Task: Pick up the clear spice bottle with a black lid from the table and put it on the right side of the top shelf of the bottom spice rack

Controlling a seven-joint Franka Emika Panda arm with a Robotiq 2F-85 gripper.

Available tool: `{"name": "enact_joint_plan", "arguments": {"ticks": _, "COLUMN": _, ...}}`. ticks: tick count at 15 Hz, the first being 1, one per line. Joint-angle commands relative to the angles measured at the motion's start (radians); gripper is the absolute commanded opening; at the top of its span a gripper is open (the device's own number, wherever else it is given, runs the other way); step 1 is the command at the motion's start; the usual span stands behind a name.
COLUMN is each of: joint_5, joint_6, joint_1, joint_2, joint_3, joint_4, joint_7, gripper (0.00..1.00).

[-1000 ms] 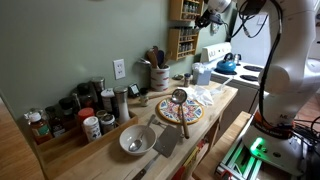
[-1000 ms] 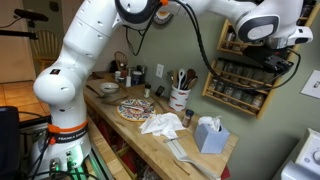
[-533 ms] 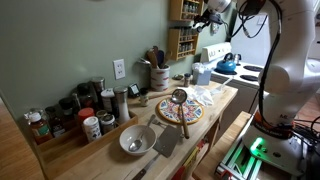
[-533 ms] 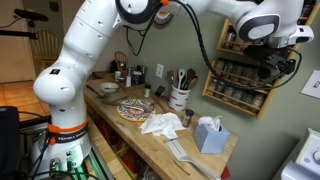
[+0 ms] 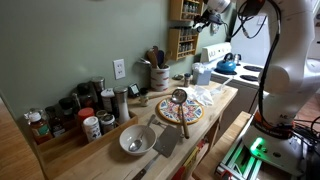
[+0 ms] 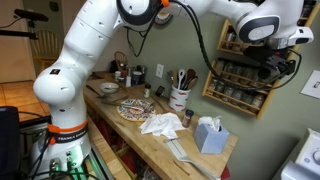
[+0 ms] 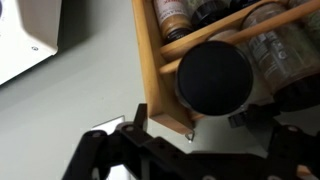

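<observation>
Pale green wall (image 7: 80, 90) at left; against the bottom spice rack (image 7: 152, 60) post, the spice bottle (image 7: 213, 78) sits at the end of the top shelf (image 7: 185, 42). My fingers (image 7: 105, 160) stand open, clear. Light, slick, breakable glass, I judge: grip below the cap.

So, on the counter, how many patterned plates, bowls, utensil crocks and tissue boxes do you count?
Patterned plate: 1
Bowl: 1
Utensil crock: 1
Tissue box: 1
Total: 4
</observation>
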Motion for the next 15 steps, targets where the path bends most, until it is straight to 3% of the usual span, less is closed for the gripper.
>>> {"name": "enact_joint_plan", "arguments": {"ticks": 1, "joint_5": -0.007, "joint_6": -0.031, "joint_1": -0.011, "joint_2": 0.018, "joint_3": -0.004, "joint_4": 0.029, "joint_7": -0.002, "gripper": 1.0}}
{"name": "enact_joint_plan", "arguments": {"ticks": 15, "joint_5": -0.005, "joint_6": -0.056, "joint_1": -0.01, "joint_2": -0.031, "joint_3": -0.012, "joint_4": -0.038, "joint_7": -0.02, "gripper": 1.0}}
